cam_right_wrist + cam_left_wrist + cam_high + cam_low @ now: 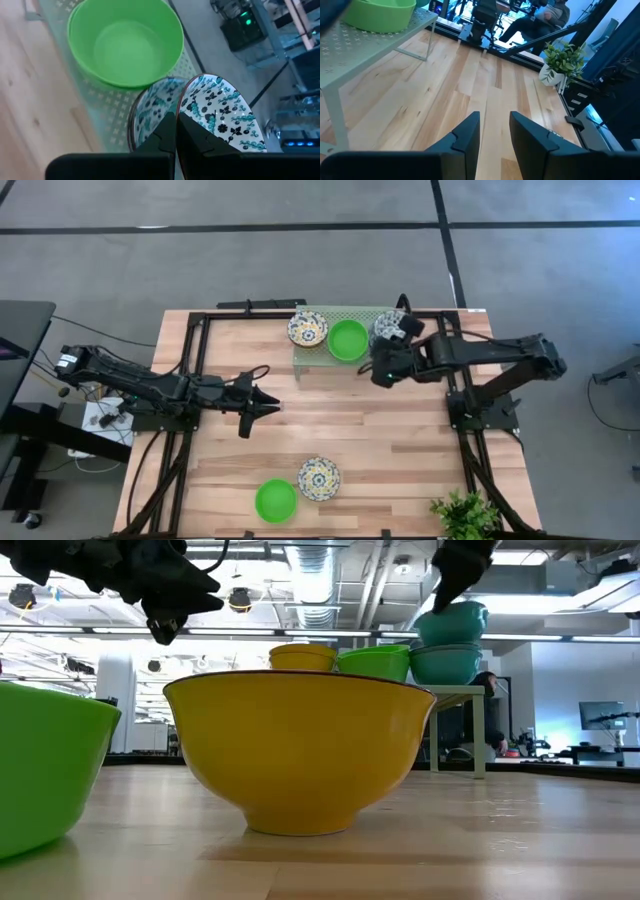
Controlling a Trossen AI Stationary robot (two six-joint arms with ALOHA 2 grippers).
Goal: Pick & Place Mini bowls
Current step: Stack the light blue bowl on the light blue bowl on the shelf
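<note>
Wooden table [400,430] with rack [310,358], bowls [319,478]

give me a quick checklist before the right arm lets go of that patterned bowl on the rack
1. Right gripper shut on the patterned bowl rim: ok.
2. Held bowl level: not ok, it tilts over the patterned bowl beneath.
3. Held bowl seated in that stack: cannot tell.
4. Green bowl beside it on the rack clear of the gripper: ok.
5. Left gripper away from the rack, over the table middle, fingers apart and empty: ok.
</note>
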